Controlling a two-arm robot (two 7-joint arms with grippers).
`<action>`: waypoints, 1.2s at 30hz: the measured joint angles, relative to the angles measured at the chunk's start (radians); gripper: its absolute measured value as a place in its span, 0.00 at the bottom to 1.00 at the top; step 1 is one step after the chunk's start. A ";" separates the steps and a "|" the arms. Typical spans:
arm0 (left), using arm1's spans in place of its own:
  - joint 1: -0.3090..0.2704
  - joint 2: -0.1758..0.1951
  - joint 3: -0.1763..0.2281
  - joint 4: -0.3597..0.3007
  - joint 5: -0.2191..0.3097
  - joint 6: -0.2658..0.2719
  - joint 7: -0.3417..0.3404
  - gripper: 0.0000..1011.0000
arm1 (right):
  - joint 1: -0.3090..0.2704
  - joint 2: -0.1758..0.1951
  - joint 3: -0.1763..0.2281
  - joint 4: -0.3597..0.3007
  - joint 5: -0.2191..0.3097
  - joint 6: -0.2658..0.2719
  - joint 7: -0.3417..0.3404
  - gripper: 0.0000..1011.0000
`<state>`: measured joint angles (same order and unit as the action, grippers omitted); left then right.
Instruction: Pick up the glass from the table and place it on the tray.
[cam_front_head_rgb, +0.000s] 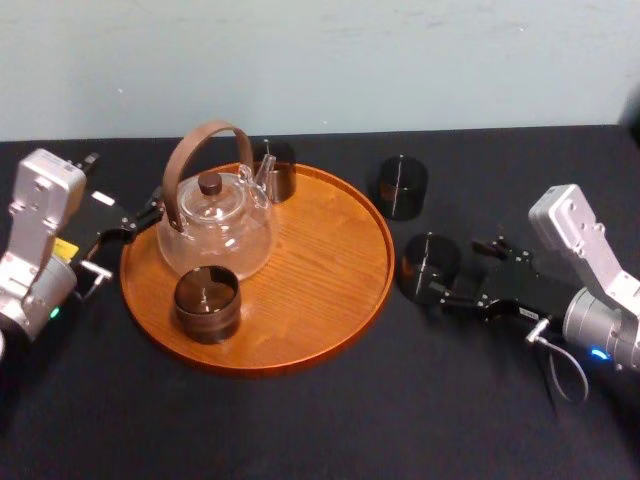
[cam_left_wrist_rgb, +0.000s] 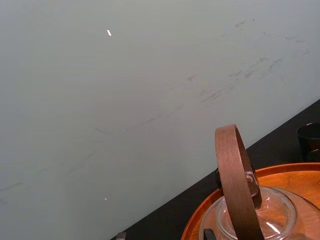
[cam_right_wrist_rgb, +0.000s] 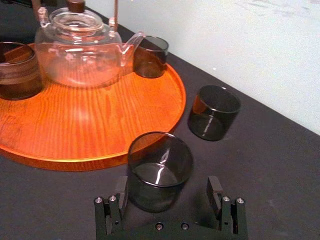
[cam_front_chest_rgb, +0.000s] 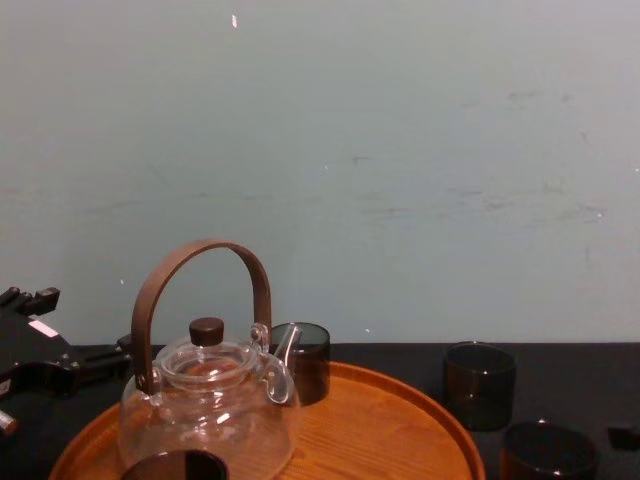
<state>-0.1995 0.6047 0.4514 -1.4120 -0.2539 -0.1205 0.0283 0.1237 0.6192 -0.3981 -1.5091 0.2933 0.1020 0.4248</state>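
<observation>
The tray (cam_front_head_rgb: 330, 270) holds a teapot (cam_front_head_rgb: 215, 225) and two glasses (cam_front_head_rgb: 207, 303); right of it, a near glass (cam_front_head_rgb: 428, 265) and a far glass (cam_front_head_rgb: 402, 187).

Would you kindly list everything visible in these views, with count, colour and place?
table: one, black cloth, under everything.
tray: one, orange-brown wood, on the table, left of centre.
teapot: one, clear glass with a brown handle, on the tray's left part.
tray glasses: two, dark, one in front of the teapot, one behind its spout.
table glasses: two, dark, right of the tray, one far, one nearer.
wall: one, pale blue-green, behind the table.
left hand: one, black, at the tray's left rim.
right hand: one, black, open, either side of the nearer table glass.
</observation>
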 joint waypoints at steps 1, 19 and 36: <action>0.000 0.000 0.000 0.000 0.000 0.000 0.000 0.99 | 0.000 0.000 0.000 0.000 0.000 0.000 0.000 0.99; 0.000 0.000 0.000 0.000 0.000 0.000 0.000 0.99 | 0.002 -0.043 0.020 0.022 -0.020 0.032 0.036 0.99; 0.000 0.000 0.000 0.000 0.000 0.000 0.000 0.99 | 0.032 -0.068 0.021 0.065 -0.015 0.046 0.068 0.99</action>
<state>-0.1996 0.6047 0.4514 -1.4120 -0.2539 -0.1206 0.0283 0.1557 0.5508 -0.3776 -1.4443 0.2787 0.1485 0.4924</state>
